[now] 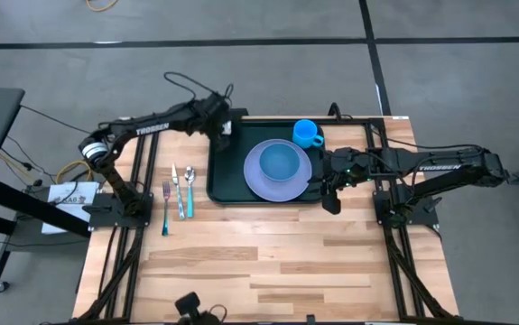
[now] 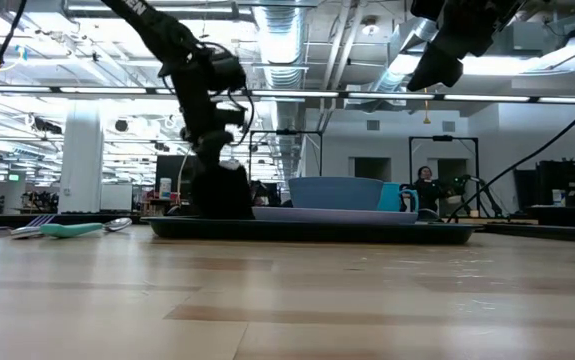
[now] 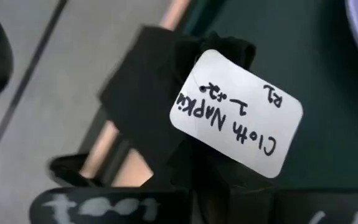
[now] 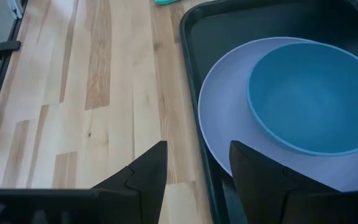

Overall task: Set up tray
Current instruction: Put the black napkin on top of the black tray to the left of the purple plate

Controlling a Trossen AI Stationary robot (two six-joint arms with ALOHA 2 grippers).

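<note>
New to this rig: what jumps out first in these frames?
The dark tray at the table's far middle, holding a lavender plate with a blue bowl on it and a blue cup at its far right corner. The left gripper sits at the tray's far left corner, shut on a black cloth napkin with a white handwritten tag. The right gripper hangs open above the tray's right edge.

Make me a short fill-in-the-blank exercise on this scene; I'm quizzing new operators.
1. The blue bowl sits on the lavender ____.
2. The blue cup stands inside the dark ____.
3. The left claw holds a black cloth ____ at the tray's edge.
4. The right claw is ____, above the tray's rim.

Missing words: plate; tray; napkin; open
</note>
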